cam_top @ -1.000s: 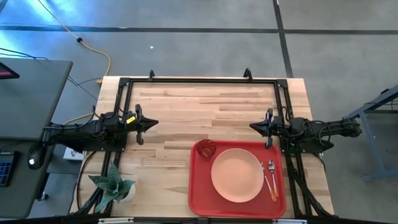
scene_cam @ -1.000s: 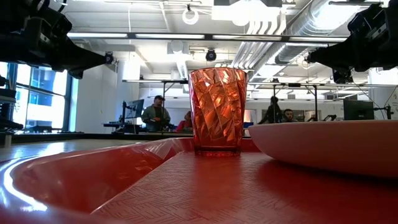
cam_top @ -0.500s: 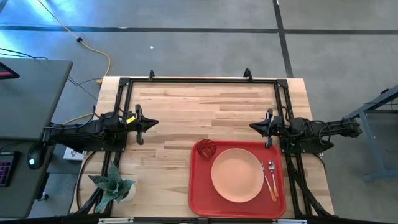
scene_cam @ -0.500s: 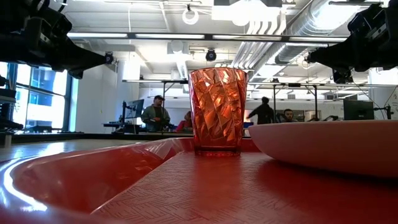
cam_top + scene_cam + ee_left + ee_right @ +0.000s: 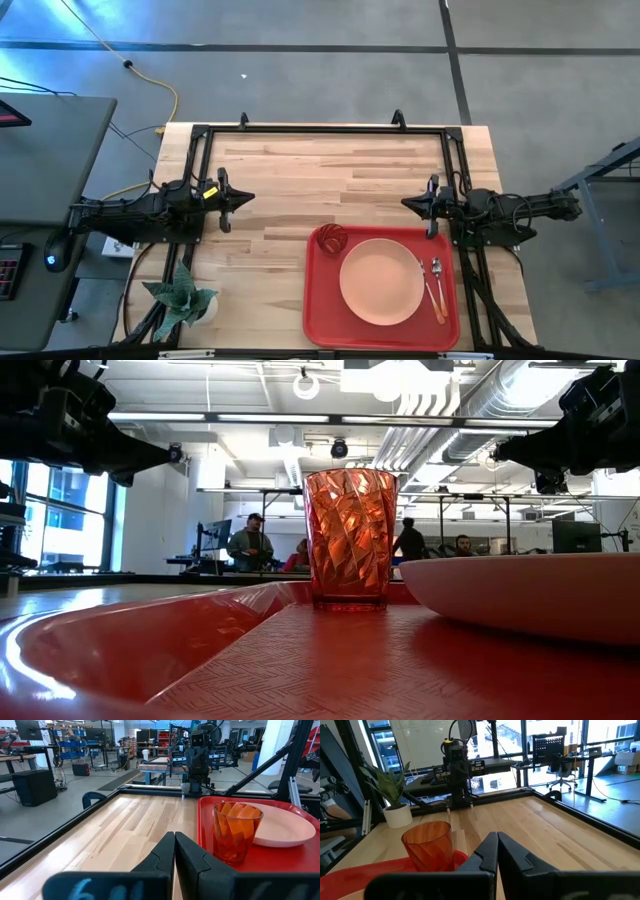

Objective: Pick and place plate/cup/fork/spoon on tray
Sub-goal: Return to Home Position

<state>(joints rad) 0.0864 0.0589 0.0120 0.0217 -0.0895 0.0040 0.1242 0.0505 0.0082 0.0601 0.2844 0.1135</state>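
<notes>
The red tray (image 5: 320,310) lies at the table's near right. On it rest the peach plate (image 5: 381,281), the orange-red cup (image 5: 332,238) standing upright at the tray's far left corner, and the fork (image 5: 425,283) and spoon (image 5: 437,285) side by side right of the plate. The cup also shows in the low view (image 5: 349,538) and both wrist views (image 5: 236,833) (image 5: 428,845). My left gripper (image 5: 250,198) is shut and empty at the table's left side. My right gripper (image 5: 405,203) is shut and empty just beyond the tray's far edge.
A potted plant (image 5: 182,297) stands at the table's near left corner. A black frame (image 5: 320,130) runs along the table's far and side edges. Bare wood (image 5: 320,180) lies between the two grippers. People show in the room beyond in the low view.
</notes>
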